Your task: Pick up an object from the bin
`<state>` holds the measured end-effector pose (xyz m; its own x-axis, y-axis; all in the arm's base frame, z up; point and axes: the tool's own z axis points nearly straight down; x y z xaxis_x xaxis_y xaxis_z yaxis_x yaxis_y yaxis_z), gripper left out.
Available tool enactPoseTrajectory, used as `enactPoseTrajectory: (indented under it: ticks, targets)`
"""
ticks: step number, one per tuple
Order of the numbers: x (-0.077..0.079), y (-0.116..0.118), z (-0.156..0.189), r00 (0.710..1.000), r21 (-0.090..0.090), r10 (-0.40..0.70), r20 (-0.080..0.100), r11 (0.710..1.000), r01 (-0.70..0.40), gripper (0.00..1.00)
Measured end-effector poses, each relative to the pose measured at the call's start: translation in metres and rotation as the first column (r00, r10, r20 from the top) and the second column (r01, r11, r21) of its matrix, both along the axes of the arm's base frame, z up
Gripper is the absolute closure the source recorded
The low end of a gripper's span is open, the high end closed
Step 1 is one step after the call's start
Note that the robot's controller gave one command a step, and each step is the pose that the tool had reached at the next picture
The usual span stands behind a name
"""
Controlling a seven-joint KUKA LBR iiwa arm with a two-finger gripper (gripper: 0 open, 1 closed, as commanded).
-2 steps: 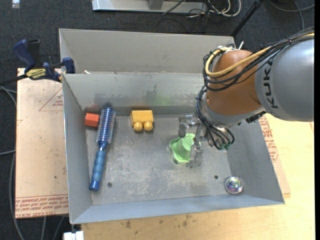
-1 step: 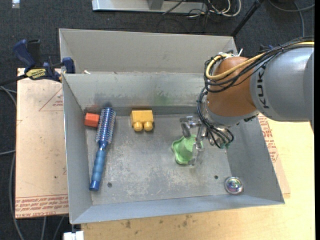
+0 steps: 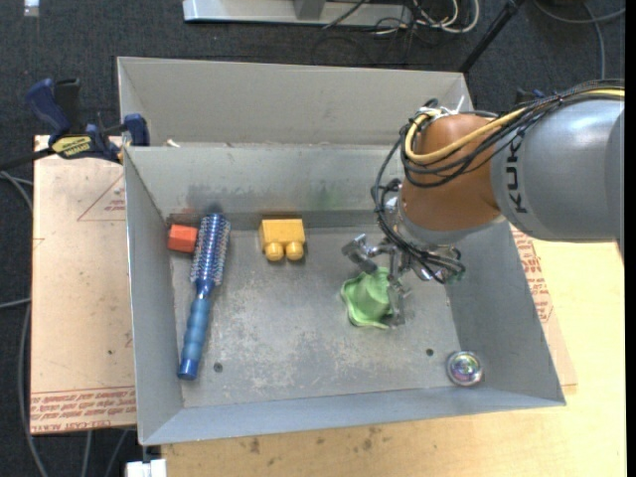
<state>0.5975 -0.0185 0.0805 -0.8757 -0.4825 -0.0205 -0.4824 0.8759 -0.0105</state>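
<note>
The green crumpled toy (image 3: pixel 366 301) lies on the bin (image 3: pixel 298 376) floor directly under the end effector (image 3: pixel 383 284), set low as if to grip it; spread or pinching, I cannot tell. Well beyond it toward the view's left lie 1 yellow block (image 3: pixel 282 238) and 1 blue hairbrush (image 3: pixel 202 291).

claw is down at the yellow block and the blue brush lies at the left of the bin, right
No: the camera view shows the claw down at the green lump, not the yellow block. The blue brush does lie at the left of the bin.

Crumpled green thing (image 3: pixel 364 303) lies right of centre.
</note>
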Motion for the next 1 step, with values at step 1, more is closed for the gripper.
enactPoseTrajectory:
  ticks: [1]
  targets:
    - [0.0005, 0.0002, 0.0016, 1.000, 0.000, -0.001, -0.001, 1.000, 0.001, 1.00]
